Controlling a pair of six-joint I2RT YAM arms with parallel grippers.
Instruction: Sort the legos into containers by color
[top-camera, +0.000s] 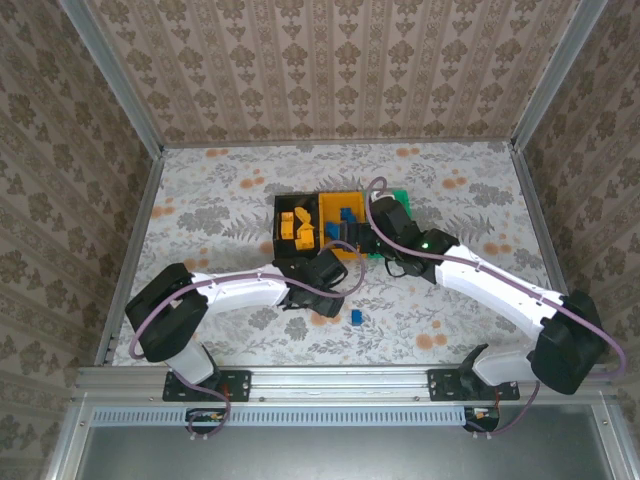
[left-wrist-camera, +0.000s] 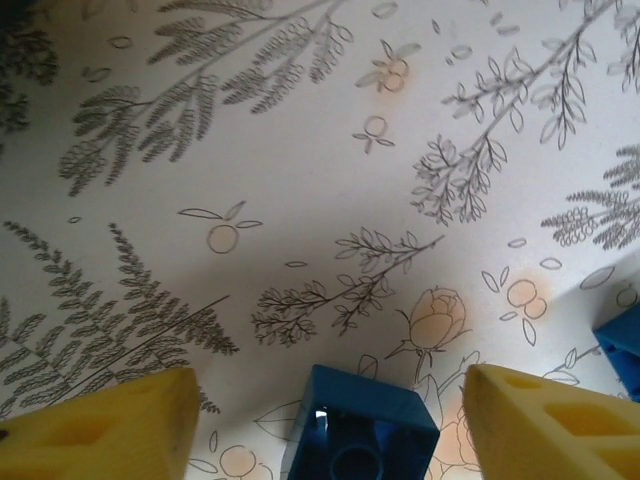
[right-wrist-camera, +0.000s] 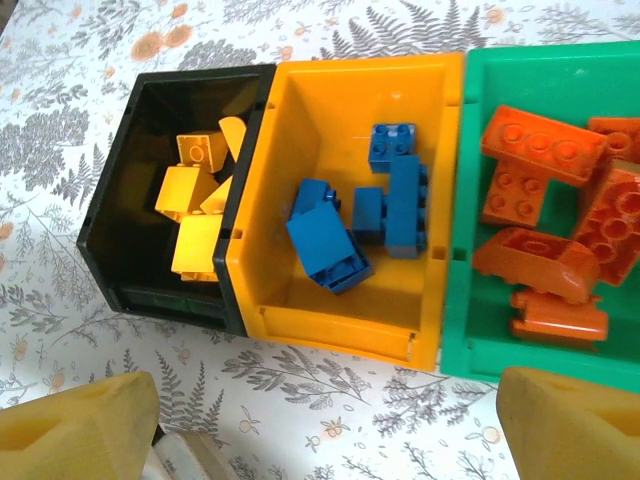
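- Currently the left gripper (left-wrist-camera: 330, 385) sits low over the floral table cover (left-wrist-camera: 300, 150), jaws partly open and holding nothing.
- One blue brick (left-wrist-camera: 362, 425) lies on the cover between the two yellow fingers (left-wrist-camera: 100, 425). A gap shows on each side of it, so there is no contact.
- A second blue brick (left-wrist-camera: 622, 345) lies on the cover off to the right in the left wrist view, outside the fingers.
- From the top camera, both loose bricks lie on the side of the bin row nearest the arm bases, apart from the bins.
- The right gripper (right-wrist-camera: 320, 400) hangs above the near edge of the bin row, jaws spread wide and empty.
- Black bin (right-wrist-camera: 105, 230), left end of the row in the right wrist view: yellow bricks (right-wrist-camera: 195, 215) piled inside.
- Yellow-orange bin (right-wrist-camera: 330, 110), middle: several blue bricks (right-wrist-camera: 360, 220) lying loose on its floor.
- Green bin (right-wrist-camera: 560, 75), right end: red-orange bricks (right-wrist-camera: 545, 160), some cut off by the frame edge.
- The three bins stand side by side, walls touching.
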